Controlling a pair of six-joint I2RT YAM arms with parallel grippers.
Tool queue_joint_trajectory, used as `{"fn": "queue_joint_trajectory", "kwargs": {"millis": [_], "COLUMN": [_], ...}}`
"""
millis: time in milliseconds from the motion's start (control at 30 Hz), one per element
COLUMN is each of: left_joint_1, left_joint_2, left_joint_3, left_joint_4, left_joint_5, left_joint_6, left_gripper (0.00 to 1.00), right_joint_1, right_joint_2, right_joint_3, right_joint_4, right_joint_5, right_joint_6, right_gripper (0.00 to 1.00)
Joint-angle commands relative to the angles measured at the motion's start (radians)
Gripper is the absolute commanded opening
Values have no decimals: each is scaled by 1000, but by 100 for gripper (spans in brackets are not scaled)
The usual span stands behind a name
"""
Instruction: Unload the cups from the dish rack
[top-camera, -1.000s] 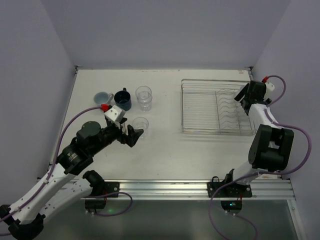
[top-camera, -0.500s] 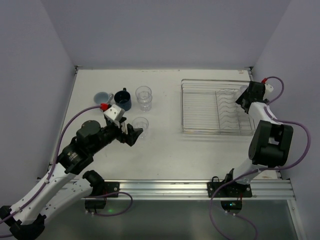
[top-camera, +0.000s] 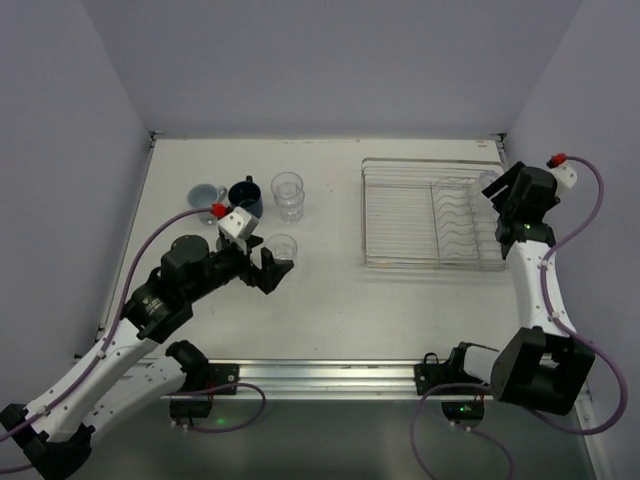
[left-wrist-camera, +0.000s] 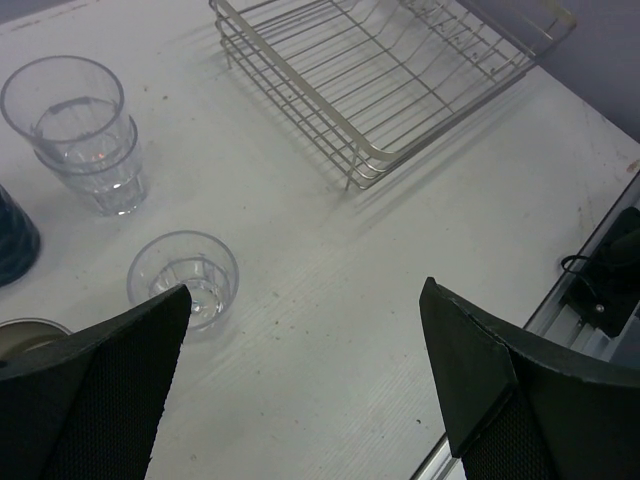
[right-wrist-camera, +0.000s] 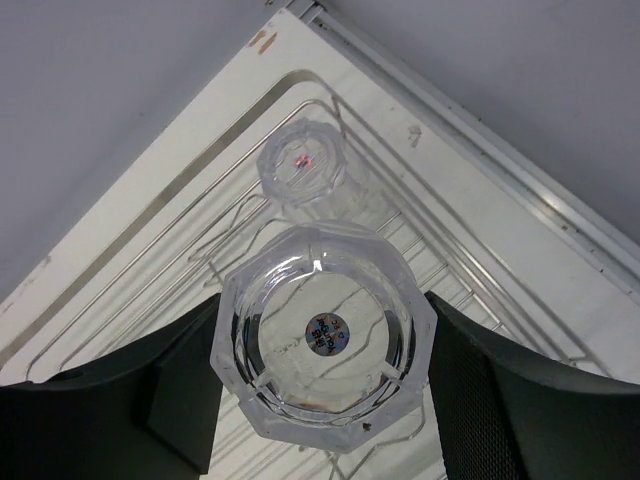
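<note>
The white table (top-camera: 330, 290) stood between pale lilac walls (top-camera: 330, 60), with a metal rail (top-camera: 400, 375) along its near edge. The right gripper (top-camera: 502, 188) clasped a clear tumbler (right-wrist-camera: 322, 335) above the dish rack (top-camera: 400, 215); the round sticker (right-wrist-camera: 327, 335) on its base was too small to read. Another tumbler (right-wrist-camera: 303, 162) sat in the rack's corner. The left gripper (left-wrist-camera: 305, 300) hung wide apart near a lone tumbler (left-wrist-camera: 184, 275), stacked tumblers (left-wrist-camera: 85, 130) and two mugs (top-camera: 245, 197).

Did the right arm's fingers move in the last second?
Yes. Seen from above, the right fingers, closed on a clear glass tumbler, rose above the dish rack's right edge.
</note>
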Motion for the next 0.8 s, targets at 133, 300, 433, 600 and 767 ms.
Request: {"fn": "queue_joint_trajectory", "kwargs": {"millis": [133, 300, 433, 600, 767], "left_joint_1": [8, 7, 5, -9, -50], "left_joint_2": [78, 179, 262, 394, 492], "left_joint_3": [59, 27, 17, 16, 40], "left_joint_4": [130, 315, 505, 700, 829], "left_joint_5": [181, 333, 374, 445, 454], "left_joint_6": [-120, -279, -371, -503, -565], "left_gripper": [100, 100, 99, 94, 84], "right_joint_1": [26, 110, 254, 401, 487], "right_joint_2": [-221, -319, -369, -358, -278], "right_joint_3": [-152, -259, -300, -383, -432], "right_joint_4": [142, 298, 426, 642, 792], "right_joint_5": [-416, -703, -854, -938, -978], "right_joint_6": [186, 332, 456, 585, 645], "right_gripper": [24, 22, 24, 24, 24]}}
